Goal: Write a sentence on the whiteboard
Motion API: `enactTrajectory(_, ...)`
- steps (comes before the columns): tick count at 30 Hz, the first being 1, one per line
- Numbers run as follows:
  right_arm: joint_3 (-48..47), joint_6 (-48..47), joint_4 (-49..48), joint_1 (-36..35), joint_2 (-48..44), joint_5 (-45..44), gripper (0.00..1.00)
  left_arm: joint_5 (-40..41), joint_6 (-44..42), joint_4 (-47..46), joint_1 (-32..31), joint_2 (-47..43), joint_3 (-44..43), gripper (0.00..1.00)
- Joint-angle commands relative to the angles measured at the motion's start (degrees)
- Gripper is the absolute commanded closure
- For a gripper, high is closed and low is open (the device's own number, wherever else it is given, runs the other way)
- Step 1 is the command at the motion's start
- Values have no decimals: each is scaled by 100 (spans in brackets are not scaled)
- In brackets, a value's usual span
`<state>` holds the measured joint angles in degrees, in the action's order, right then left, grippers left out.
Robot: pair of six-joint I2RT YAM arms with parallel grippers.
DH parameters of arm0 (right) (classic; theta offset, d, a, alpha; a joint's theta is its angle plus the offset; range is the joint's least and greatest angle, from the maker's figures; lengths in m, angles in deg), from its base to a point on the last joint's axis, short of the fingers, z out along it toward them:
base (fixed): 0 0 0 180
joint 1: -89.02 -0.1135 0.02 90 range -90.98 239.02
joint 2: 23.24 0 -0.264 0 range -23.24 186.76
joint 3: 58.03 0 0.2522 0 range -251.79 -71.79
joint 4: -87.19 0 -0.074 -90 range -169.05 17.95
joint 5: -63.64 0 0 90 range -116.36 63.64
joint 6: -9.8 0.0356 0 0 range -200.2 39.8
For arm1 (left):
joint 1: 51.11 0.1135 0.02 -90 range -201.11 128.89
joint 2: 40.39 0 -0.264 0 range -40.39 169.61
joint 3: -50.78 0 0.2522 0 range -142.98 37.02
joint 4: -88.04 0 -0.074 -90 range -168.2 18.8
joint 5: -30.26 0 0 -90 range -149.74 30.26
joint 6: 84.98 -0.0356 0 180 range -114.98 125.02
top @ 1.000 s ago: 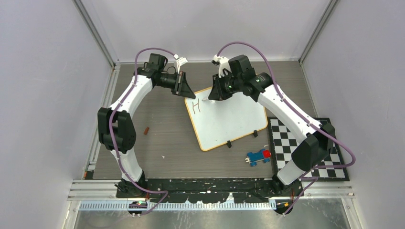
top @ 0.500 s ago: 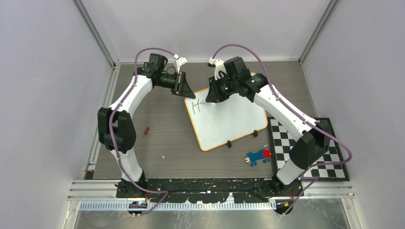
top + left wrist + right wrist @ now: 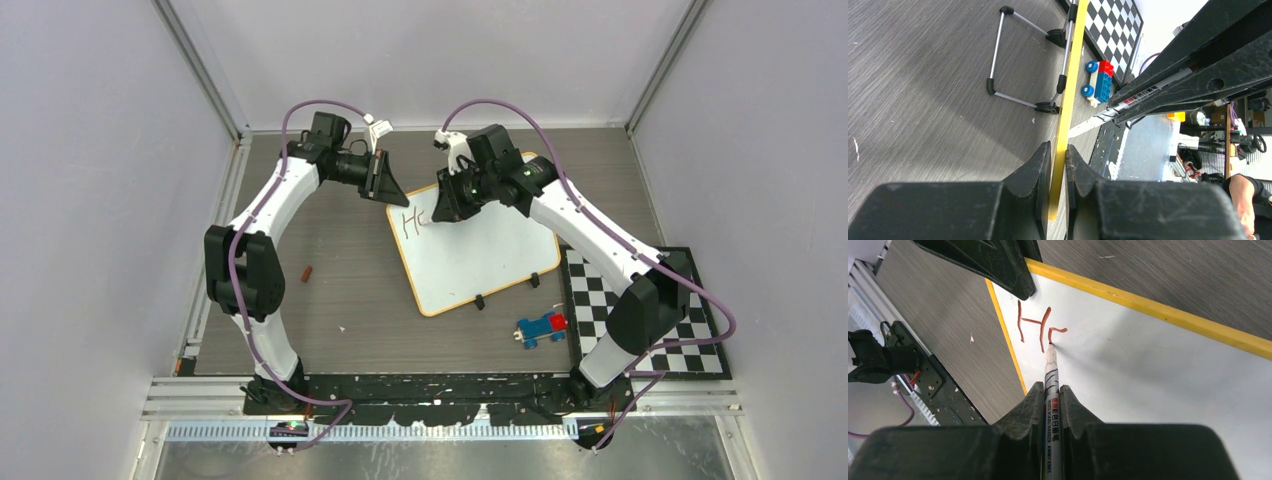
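Clamped on the thin white marker pen [image 3: 1050, 362], the right gripper [image 3: 1050, 390] has started a second reddish-brown letter of the sentence [image 3: 1045, 330] beside the "H", which leaves the writing barely begun, while the left gripper [image 3: 1058, 150] pinches the rim of the flat white yellow-rimmed whiteboard [image 3: 480, 255].

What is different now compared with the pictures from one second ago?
The right arm shifted slightly down in the top view, and its marker started a second letter beside the H. The left jaws stay shut on the whiteboard rim; toy train and mat are unmoved.
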<state>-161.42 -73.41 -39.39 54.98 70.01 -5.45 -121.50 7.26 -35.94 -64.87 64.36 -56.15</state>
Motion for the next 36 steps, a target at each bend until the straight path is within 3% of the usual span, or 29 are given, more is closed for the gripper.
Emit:
enactTrajectory(1, 77, -271, 27, -2, -243, -312, 100, 76, 66, 172, -4, -209, -44, 100)
enactTrajectory(36, -766, -283, 116, -61, 158, -360, 100, 66, 46, 177, -22, -218, -9, 100)
